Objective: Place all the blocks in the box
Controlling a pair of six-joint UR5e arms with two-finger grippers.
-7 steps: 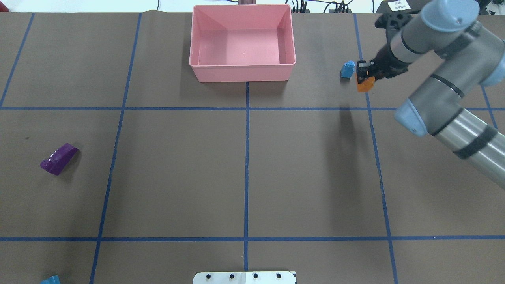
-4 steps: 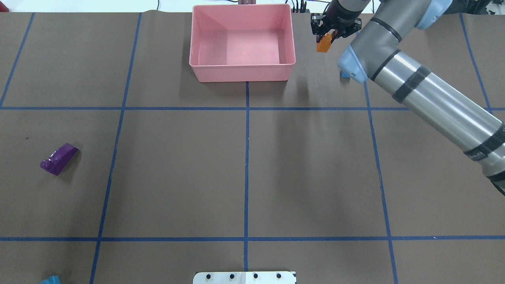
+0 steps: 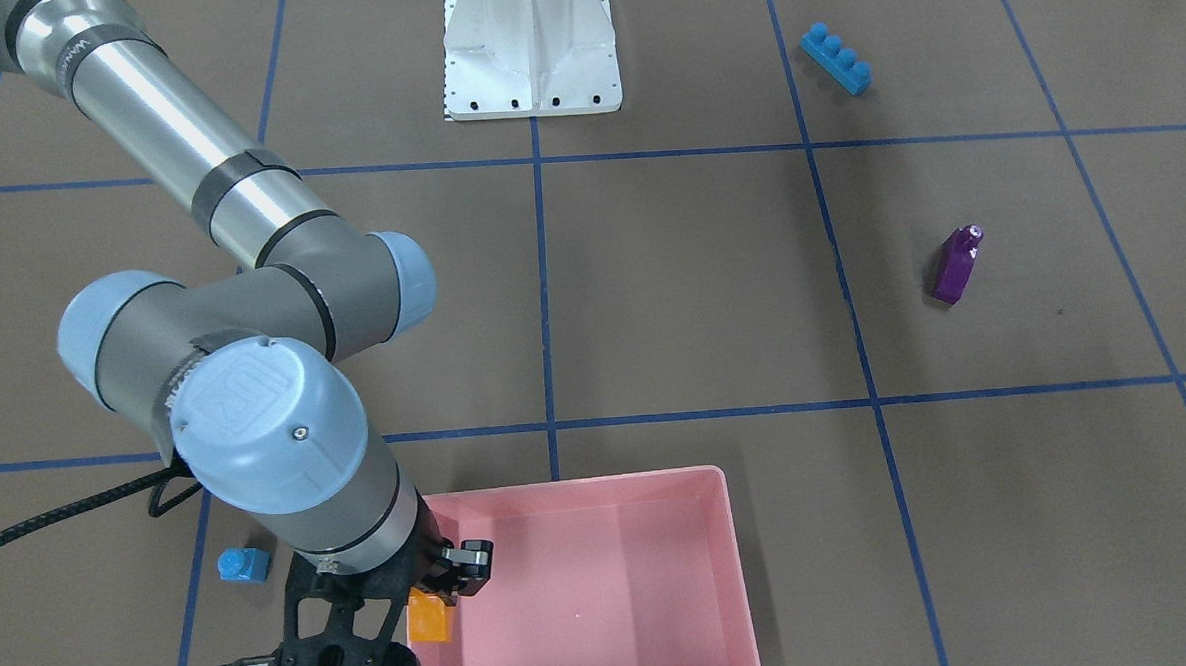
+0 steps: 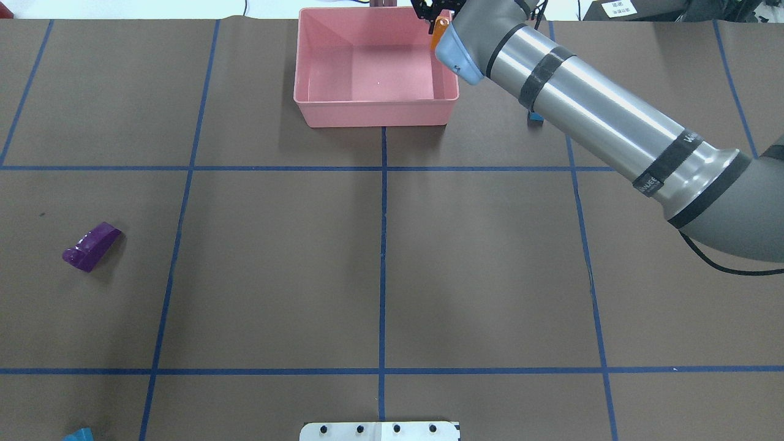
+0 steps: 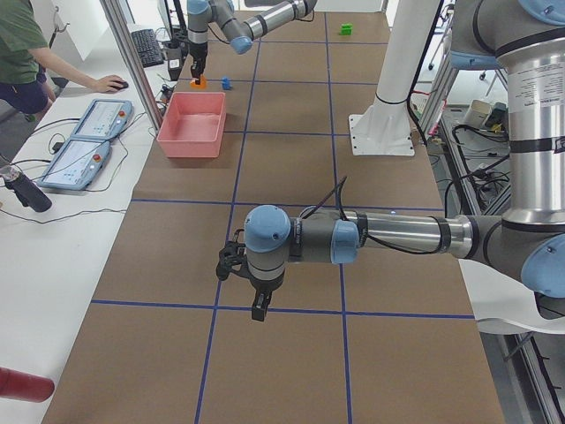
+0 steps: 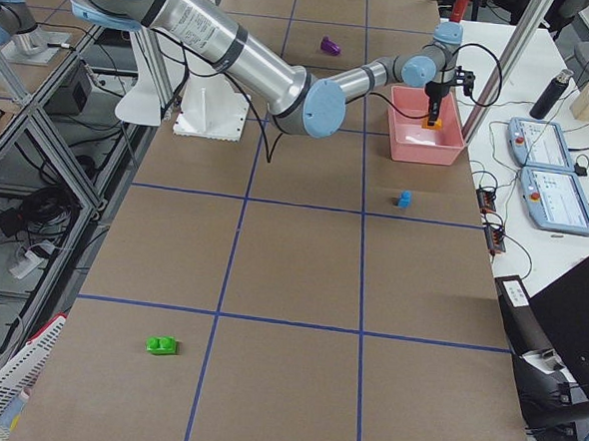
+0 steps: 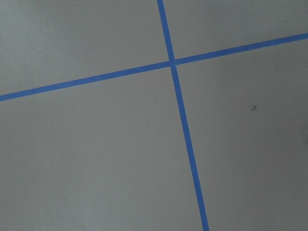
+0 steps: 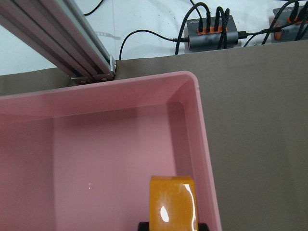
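My right gripper (image 4: 436, 13) is shut on the orange sloped brick (image 4: 438, 32) and holds it over the far right corner of the pink box (image 4: 376, 119). The right wrist view shows the orange brick (image 8: 172, 202) just inside the box rim (image 8: 202, 144). The small blue brick (image 3: 243, 565) stands on the table beside the box (image 3: 579, 482). The long blue brick (image 3: 836, 58) and the purple brick (image 3: 954, 265) lie on my left side. The green brick (image 6: 162, 345) lies far on my right. My left gripper (image 5: 259, 311) hovers over the table; I cannot tell if it is open.
The white robot base (image 3: 530, 45) stands at the table's near edge. Blue tape lines (image 7: 183, 120) cross the brown table. An operator (image 5: 26, 53) sits beyond the table's far side, with control tablets (image 5: 88, 141) on the white bench.
My right gripper has lifted the orange brick from beside the small blue brick and carried it left and away, over the box's far right corner.
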